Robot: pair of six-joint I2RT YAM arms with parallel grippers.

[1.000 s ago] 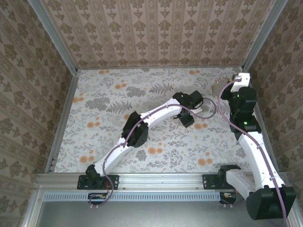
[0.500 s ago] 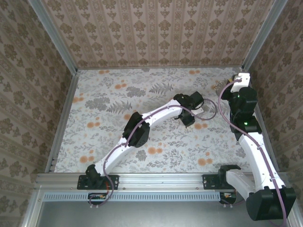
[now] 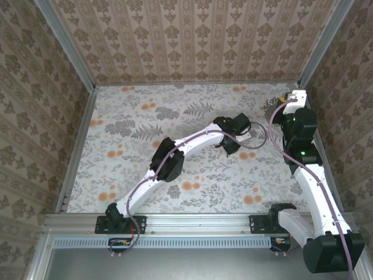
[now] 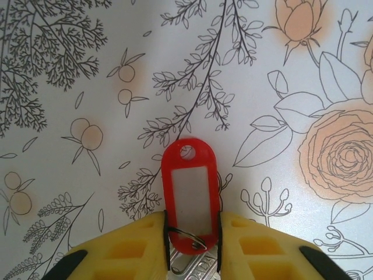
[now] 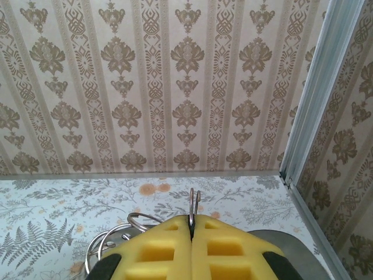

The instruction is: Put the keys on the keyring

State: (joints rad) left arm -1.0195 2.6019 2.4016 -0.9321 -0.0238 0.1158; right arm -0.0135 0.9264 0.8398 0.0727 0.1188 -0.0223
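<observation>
Currently the pick-up of the first key is in hand. In the left wrist view the left pincer (image 4: 192,233) sits at the bottom centre of the frame, its yellow pads (image 4: 137,245) narrow and pressed against both long edges of the red key (image 4: 191,192). The key's red plastic tag lies flat on the floral tabletop (image 4: 70,70), hole end toward the top of the frame, with a small split ring and a metal blade tucked between the pads.

In the right wrist view the right pincer (image 5: 192,227) is fully closed on the keyring (image 5: 194,201). Thin wire stands up from the seam between its pads, and more loops curl out at lower left. In the overhead view this arm is in the upper right corner, well apart from the left one at centre.

Next, I judge, the left arm must lift the key without letting the slim tag twist. It then has to line the tag's hole up with the wire.
</observation>
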